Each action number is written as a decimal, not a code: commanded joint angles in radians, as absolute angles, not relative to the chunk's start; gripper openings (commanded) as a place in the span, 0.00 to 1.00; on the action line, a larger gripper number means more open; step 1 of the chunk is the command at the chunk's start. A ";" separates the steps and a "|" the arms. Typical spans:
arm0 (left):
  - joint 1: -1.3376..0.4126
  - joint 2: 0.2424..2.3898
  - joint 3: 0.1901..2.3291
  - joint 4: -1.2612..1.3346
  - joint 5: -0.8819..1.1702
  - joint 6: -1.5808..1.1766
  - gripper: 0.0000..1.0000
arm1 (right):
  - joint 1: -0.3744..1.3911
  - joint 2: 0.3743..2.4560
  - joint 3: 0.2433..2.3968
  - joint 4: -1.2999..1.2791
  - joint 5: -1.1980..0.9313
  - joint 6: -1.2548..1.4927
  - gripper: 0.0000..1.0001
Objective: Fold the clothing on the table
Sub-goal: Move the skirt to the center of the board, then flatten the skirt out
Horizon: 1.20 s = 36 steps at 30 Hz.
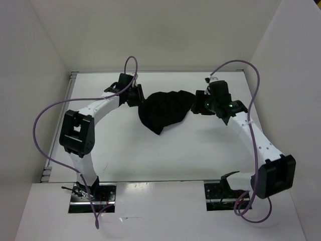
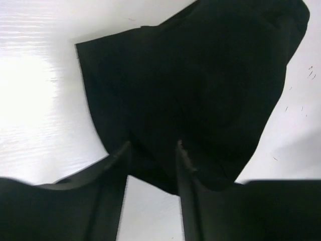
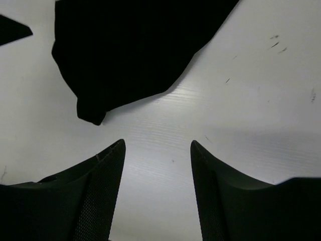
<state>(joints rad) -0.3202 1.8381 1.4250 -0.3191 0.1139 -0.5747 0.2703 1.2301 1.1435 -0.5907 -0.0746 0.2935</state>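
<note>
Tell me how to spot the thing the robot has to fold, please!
Find the big white table. Toward its far side, in the middle, the clothing lies crumpled between the left gripper and the right gripper. It is the only soft, floppy black thing there; the other black things are hard robot parts.

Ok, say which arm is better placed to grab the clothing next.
Left, probably. The left gripper straddles an edge of the clothing with open fingers; the right gripper is over bare table, short of it.
</note>
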 commanded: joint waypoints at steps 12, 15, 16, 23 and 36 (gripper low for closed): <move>-0.333 2.051 1.558 -0.236 0.219 -0.506 0.57 | 0.474 1.522 1.293 -0.509 -0.069 0.304 0.62; -0.333 2.077 1.578 -0.267 0.139 -0.506 0.57 | 0.474 1.522 1.293 -0.518 -0.069 0.304 0.62; -0.333 2.077 1.568 -0.267 0.112 -0.506 0.57 | 0.474 1.511 1.293 -0.518 -0.069 0.304 0.63; -0.333 2.097 1.528 -0.299 -0.049 -0.540 0.59 | 0.474 1.491 1.273 -0.537 -0.044 0.322 0.63; -0.416 1.962 1.510 -0.307 0.316 -0.529 0.00 | 0.483 1.502 1.269 -0.537 -0.064 0.350 0.63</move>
